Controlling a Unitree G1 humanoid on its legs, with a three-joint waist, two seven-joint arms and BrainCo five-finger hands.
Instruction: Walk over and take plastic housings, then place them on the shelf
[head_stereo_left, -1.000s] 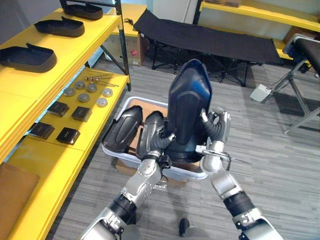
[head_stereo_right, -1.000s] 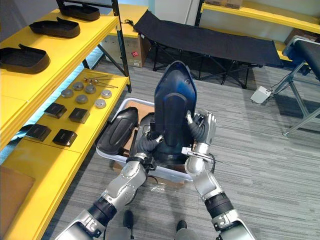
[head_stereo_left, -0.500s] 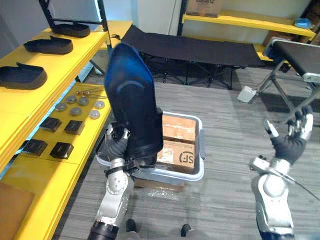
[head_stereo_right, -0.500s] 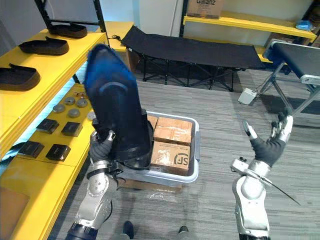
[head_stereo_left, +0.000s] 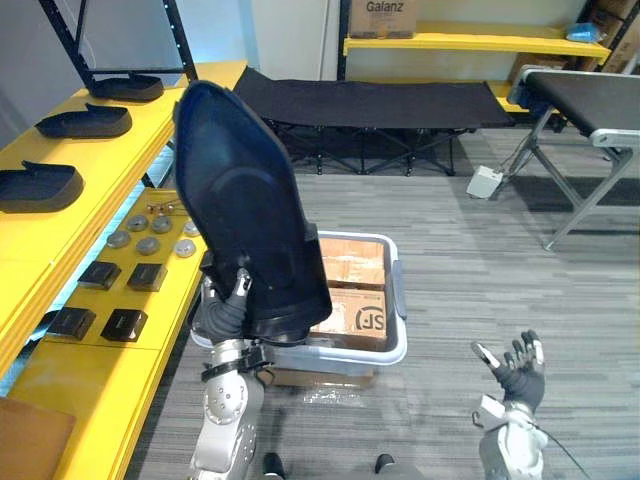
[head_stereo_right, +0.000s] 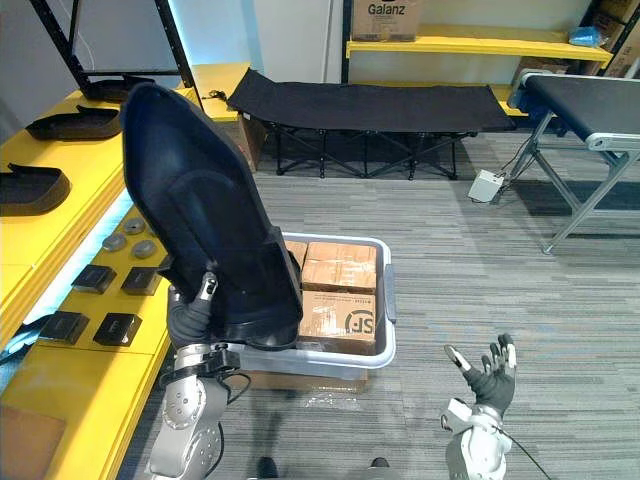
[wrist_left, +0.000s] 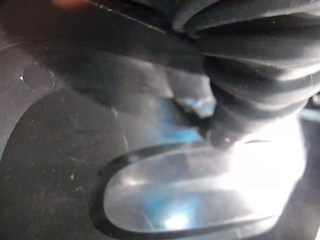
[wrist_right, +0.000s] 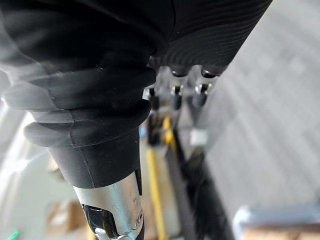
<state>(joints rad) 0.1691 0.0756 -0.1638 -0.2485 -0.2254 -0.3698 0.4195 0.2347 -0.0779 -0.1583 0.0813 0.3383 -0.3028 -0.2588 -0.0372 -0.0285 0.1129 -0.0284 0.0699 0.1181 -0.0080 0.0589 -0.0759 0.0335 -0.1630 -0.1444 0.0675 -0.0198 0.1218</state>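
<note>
Aloft, housing (left hand)

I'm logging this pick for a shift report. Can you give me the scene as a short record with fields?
Held item: plastic housing, large, dark, upright, raised by the bin's left side
Left hand: left hand clasped on the housing's lower end
Right hand: right hand open, empty, high over the floor
Bin: grey bin holding cardboard boxes
Shelf: yellow shelf on the robot's left, three other housings lying on it
</note>
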